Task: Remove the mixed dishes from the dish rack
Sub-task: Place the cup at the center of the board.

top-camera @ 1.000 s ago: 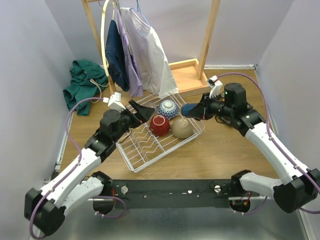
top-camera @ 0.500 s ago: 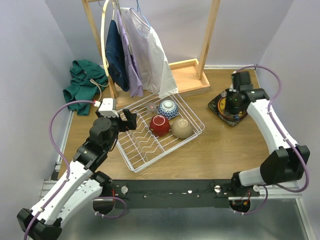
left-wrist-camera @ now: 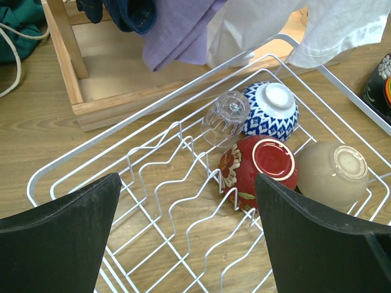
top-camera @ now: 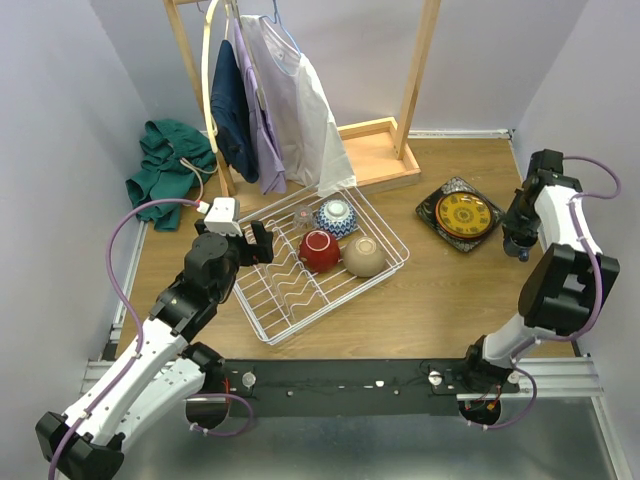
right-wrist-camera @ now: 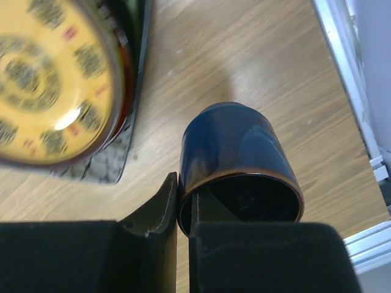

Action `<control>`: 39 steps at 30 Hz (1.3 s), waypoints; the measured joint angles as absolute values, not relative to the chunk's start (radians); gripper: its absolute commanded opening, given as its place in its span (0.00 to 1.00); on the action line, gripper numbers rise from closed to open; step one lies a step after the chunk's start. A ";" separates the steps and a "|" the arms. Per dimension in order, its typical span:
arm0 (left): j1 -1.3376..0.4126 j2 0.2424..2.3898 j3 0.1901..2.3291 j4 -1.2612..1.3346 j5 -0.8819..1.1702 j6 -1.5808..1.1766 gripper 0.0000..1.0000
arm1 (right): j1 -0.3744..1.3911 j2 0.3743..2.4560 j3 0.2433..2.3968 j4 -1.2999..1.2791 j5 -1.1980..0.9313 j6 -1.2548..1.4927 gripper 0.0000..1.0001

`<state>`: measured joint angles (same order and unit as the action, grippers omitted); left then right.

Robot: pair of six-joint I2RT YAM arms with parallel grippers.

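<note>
The white wire dish rack [top-camera: 262, 322] sits mid-table and holds a clear glass [top-camera: 303, 216], a blue-white bowl [top-camera: 337, 215], a red bowl [top-camera: 319, 250] and a tan bowl [top-camera: 365, 256], all upside down. My left gripper [top-camera: 262, 238] hangs open and empty over the rack's left half [left-wrist-camera: 153, 177], the red bowl [left-wrist-camera: 259, 171] ahead of it. My right gripper [right-wrist-camera: 185, 201] is shut on the small blue cup's [right-wrist-camera: 235, 152] rim, one finger inside it. It holds the cup low by the table's right edge [top-camera: 517, 245], beside a yellow plate [top-camera: 464, 213] stacked on a black square plate [top-camera: 428, 210].
A wooden clothes stand [top-camera: 370, 150] with hanging garments stands behind the rack. A green cloth [top-camera: 165, 165] lies at the far left. The metal table edge [right-wrist-camera: 360, 91] runs close to the cup's right.
My right arm has swung from the rack past the plates to the table's right edge, carrying the blue cup. My left arm drew back a little, then held still.
</note>
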<state>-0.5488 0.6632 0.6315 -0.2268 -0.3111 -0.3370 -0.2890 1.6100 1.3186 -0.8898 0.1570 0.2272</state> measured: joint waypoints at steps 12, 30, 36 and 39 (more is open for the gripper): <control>-0.549 0.659 0.632 -0.227 -0.314 -0.331 0.99 | -0.351 1.813 1.417 -0.876 0.091 0.187 0.07; -0.544 0.687 0.632 -0.228 -0.314 -0.321 0.99 | -0.396 1.782 1.429 -0.848 0.012 0.194 0.83; -0.543 0.757 0.643 -0.233 -0.313 -0.314 0.99 | -0.390 1.556 1.409 -0.823 -0.038 0.244 0.90; -0.543 0.841 0.695 -0.251 -0.304 -0.313 0.99 | -0.366 1.453 1.377 -0.780 -0.092 0.267 0.96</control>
<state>-0.5434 0.8406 0.6952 -0.2508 -0.3042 -0.3126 -0.3656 1.4532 1.3773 -0.7795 -0.0917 0.2668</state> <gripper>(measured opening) 0.988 0.894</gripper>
